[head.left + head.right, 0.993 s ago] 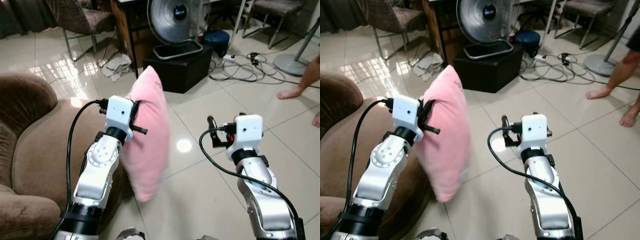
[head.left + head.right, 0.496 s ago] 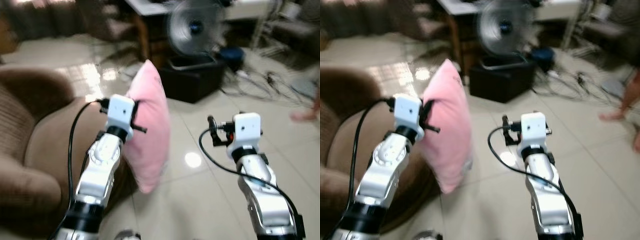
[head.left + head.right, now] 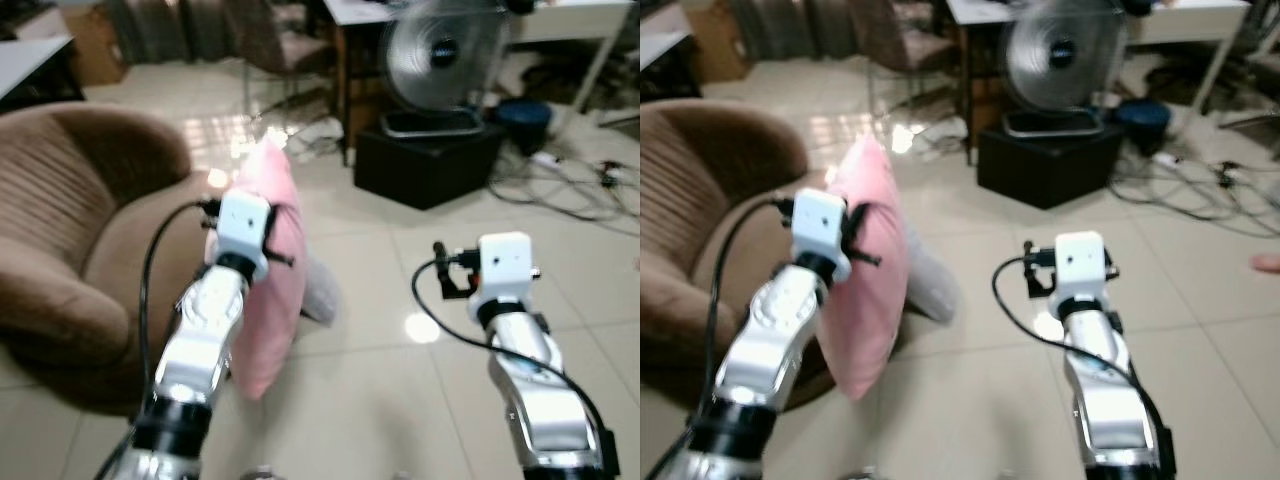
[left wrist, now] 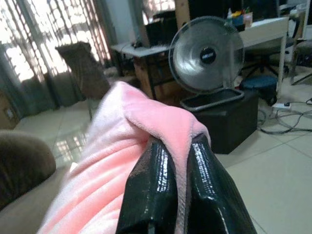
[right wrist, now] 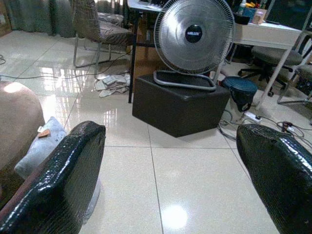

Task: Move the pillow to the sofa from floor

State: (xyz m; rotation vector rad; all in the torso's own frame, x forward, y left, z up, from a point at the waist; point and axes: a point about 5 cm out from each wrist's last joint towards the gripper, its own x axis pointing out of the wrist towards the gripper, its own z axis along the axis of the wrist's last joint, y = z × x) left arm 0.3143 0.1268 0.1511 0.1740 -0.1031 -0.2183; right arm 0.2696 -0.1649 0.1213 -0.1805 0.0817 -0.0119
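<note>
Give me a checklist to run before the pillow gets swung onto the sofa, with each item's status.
1. Left gripper shut on pink pillow, a fold pinched between its fingers: ok.
2. Pillow off the floor, hanging from the gripper: ok.
3. Brown sofa in view to the robot's left, its seat showing nothing on it: ok.
4. Right gripper open and apart from the pillow: ok.
5. Grey pillow on the floor at the sofa's foot, near the path: cannot tell if it interferes.

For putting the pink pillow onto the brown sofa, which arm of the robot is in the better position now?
The left. The left gripper already has its jaws shut on the pink pillow, right beside the brown sofa on that side. The right gripper hangs open over bare floor, away from both.
</note>
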